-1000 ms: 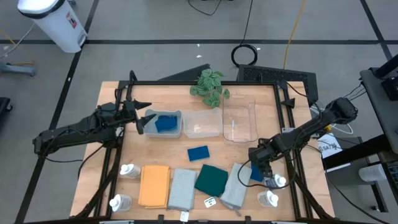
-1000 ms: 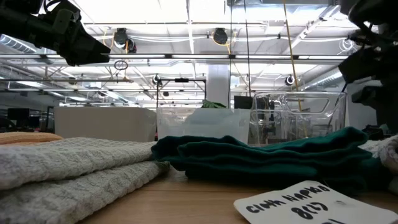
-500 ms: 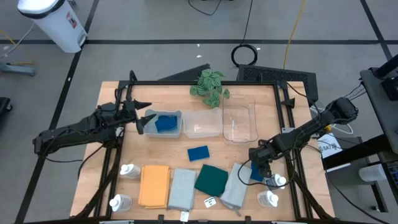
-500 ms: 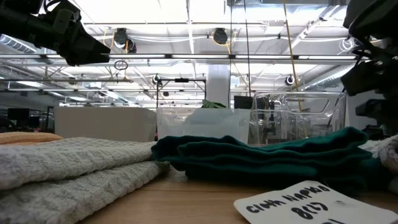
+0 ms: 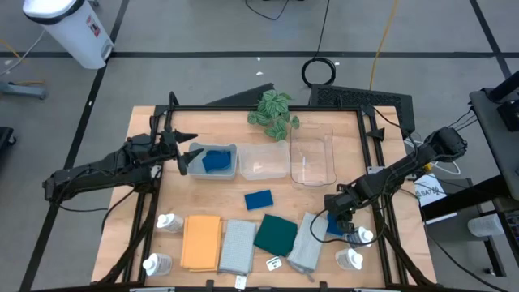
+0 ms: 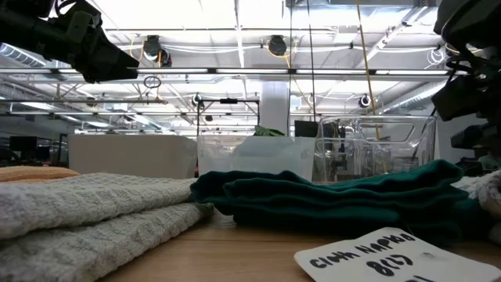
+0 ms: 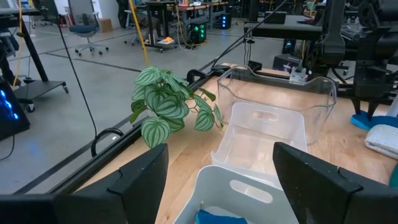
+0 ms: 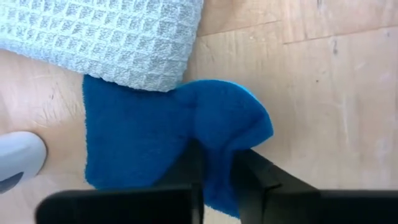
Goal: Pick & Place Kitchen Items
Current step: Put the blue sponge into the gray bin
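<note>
My right gripper (image 5: 338, 219) points steeply down near the table's front right and is shut on a blue sponge (image 8: 137, 137). One side of that sponge lies tucked under a pale waffle cloth (image 8: 106, 37), and a white bottle (image 5: 362, 236) stands beside it. My left gripper (image 7: 217, 186) hangs open, touching nothing, over the left end of a white bin (image 5: 215, 161) that holds another blue sponge. A third blue sponge (image 5: 259, 199) lies flat mid-table. Folded orange (image 5: 201, 242), grey-blue (image 5: 237, 246) and dark green (image 5: 276, 234) cloths lie in a row along the front. My right gripper pinches the blue sponge's free edge (image 8: 217, 140) between its two fingers, coming from above. The edge is bunched up into a hump between the fingers. The rest of the sponge lies on the table, its far side under the pale cloth.
Two clear bins (image 5: 263, 161) (image 5: 312, 158) stand right of the white one, a leafy plant (image 5: 272, 112) behind them. More white bottles stand at the front left (image 5: 166, 221) (image 5: 156, 263) and front right (image 5: 350, 259). A label card (image 5: 274, 264) lies at the front edge.
My right gripper has shut on the blue sponge's edge without shifting along the table. The left arm has kept still.
</note>
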